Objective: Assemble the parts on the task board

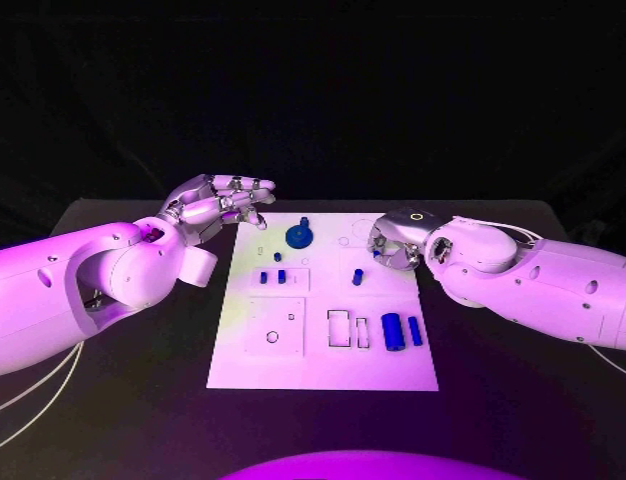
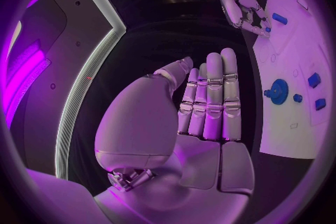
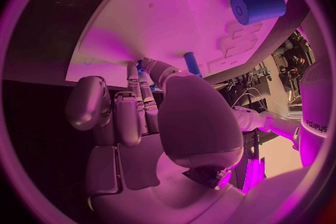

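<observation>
Looking down from the head camera, we saw the white task board (image 1: pixel 323 372) lying in the middle of the black table (image 1: pixel 515 400), with small blue parts scattered over it. The left hand (image 1: pixel 224 205) hovered above the board's far left corner; in its wrist view its fingers (image 2: pixel 215 95) were straight, close together and held nothing. The right hand (image 1: pixel 397 243) sat low at the board's far right edge, and we could not tell whether its fingers pinched anything or merely touched the board.

A blue gear with a knob (image 1: pixel 300 236) stood near the far edge. A thick blue cylinder (image 1: pixel 393 331) and a slimmer blue rod (image 1: pixel 414 331) lay side by side near the right edge. We judged these parts light, rigid and smooth, likely to roll or slip, so best pinched across their sides at mid-length, the gear by its knob.
</observation>
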Robot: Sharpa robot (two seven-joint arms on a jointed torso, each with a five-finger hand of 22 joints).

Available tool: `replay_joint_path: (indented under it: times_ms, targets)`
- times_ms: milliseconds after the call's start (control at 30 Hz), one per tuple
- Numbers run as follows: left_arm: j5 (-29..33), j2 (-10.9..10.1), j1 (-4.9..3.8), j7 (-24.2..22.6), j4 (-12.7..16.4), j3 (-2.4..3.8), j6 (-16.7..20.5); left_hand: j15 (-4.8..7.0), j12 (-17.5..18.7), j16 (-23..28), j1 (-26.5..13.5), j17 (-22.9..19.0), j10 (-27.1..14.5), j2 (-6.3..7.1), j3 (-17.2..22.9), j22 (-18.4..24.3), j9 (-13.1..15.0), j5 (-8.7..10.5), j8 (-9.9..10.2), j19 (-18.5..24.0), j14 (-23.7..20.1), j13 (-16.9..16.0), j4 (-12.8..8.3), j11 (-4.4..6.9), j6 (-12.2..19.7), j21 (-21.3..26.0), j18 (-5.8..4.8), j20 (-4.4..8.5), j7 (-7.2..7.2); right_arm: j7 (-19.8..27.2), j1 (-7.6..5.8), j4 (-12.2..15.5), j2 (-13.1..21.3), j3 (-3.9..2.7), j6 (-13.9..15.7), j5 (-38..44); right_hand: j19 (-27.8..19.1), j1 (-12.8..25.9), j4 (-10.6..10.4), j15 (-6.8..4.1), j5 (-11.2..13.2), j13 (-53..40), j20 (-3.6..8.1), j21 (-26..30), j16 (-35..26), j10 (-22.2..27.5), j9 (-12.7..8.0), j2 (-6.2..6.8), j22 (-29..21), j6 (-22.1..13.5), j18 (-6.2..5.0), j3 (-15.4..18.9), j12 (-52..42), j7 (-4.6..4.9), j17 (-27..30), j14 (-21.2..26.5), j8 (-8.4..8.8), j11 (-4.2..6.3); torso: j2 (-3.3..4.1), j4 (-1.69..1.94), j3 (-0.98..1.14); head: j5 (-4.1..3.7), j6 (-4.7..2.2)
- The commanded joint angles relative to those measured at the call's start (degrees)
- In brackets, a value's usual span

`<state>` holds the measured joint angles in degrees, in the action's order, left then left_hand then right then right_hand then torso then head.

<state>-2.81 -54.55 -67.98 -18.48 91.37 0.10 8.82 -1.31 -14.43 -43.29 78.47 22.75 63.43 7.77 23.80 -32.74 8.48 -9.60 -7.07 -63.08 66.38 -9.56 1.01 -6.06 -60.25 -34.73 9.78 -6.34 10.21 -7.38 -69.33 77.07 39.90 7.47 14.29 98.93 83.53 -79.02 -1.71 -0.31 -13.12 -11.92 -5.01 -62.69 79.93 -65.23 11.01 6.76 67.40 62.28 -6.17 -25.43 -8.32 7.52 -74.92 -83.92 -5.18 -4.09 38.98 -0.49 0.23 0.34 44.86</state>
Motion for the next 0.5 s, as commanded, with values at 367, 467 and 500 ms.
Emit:
replay_joint_path:
  times_ms: [367,467,500]
  targets:
    - [-0.5,0.2,0.0,0.5,0.1,0.02,-1.8,-0.25,0.3,0.3,0.3,-0.3,-0.8,-0.68,-0.1,0.3,-0.1,0.16,0.5,-0.4,-0.1,0.2,-0.5,-0.11,0.8,0.7,0.75,-0.04,0.16,-1.1,0.32,-0.6,-0.5,0.06,0.3,1.1,0.9,-1.3,1.8,-0.7,0.7,0.2,0.37,-4.0,1.7,-2.7,0.9,-2.0,3.4,2.5,1.5,-1.8,0.2,-0.47,-7.4,-4.6,-1.33,0.62,-0.09,-0.02,0.0,-0.01,0.17]
    - [-0.8,0.2,0.0,0.8,0.1,0.02,-1.8,-0.27,0.3,0.4,0.4,-0.3,-0.9,-0.74,-0.1,0.4,-0.2,0.15,0.5,-0.5,-0.1,0.3,-0.7,-0.15,0.9,0.7,0.75,-0.03,0.21,-1.2,0.33,-0.4,-0.4,0.06,1.3,1.2,0.9,-1.4,2.0,-0.71,0.7,0.2,0.4,-4.1,1.7,-2.8,0.9,-1.96,3.5,2.5,1.52,-1.9,0.3,-0.46,-7.4,-4.5,-1.34,0.64,-0.06,-0.03,0.01,0.02,0.17]
    - [-0.8,0.2,0.0,0.9,0.1,0.02,-1.9,-0.27,0.3,0.4,0.5,-0.4,-1.0,-0.76,-0.1,0.4,-0.2,0.15,0.5,-0.5,-0.1,0.3,-0.8,-0.17,1.0,0.8,0.75,-0.03,0.24,-1.2,0.34,-0.3,-0.3,0.06,1.7,1.3,0.9,-1.4,2.0,-0.71,0.7,0.2,0.41,-4.1,1.7,-2.8,0.9,-1.92,3.5,2.5,1.52,-1.9,0.3,-0.46,-7.3,-4.5,-1.33,0.64,-0.07,-0.02,0.01,0.09,0.2]
